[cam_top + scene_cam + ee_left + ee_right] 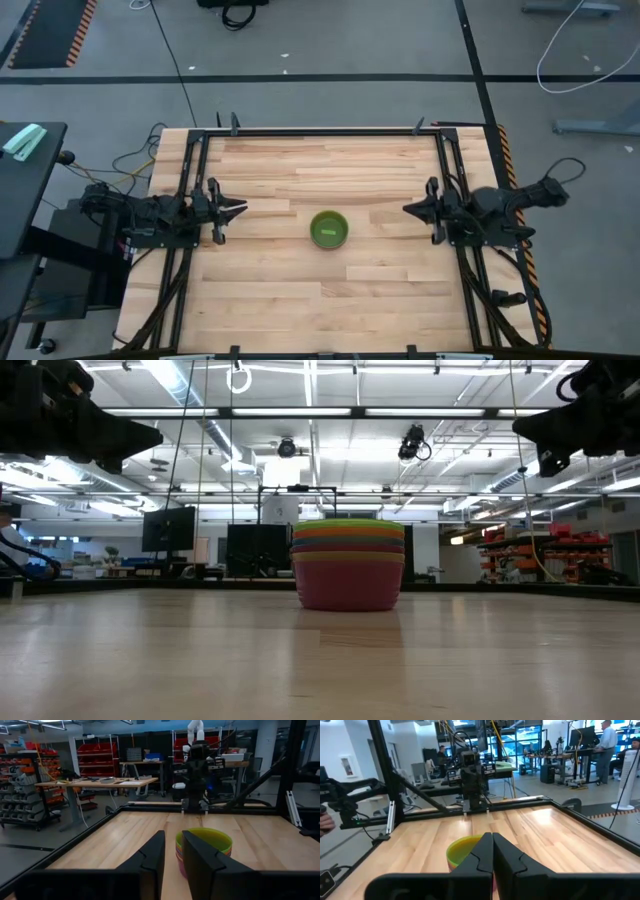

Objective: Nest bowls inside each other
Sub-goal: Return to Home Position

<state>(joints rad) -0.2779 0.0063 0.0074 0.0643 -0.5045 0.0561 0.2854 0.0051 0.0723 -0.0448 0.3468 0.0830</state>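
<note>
The bowls stand nested in one stack (329,230) at the table's middle, green on top and pink-red at the bottom resting on the wood; the low view shows the stack (348,564) with its coloured rims layered. It also shows in the left wrist view as a stack (210,842) and in the right wrist view as a stack (462,850) behind the fingers. My left gripper (240,209) hovers at the table's left side, raised, slightly open. My right gripper (408,209) hovers at the right side, raised, shut. Neither touches the bowls.
A black metal frame (320,132) runs along the table's far edge and down both sides. Bare wood lies all around the stack. Beyond the table are workbenches, shelves and people at desks (607,735).
</note>
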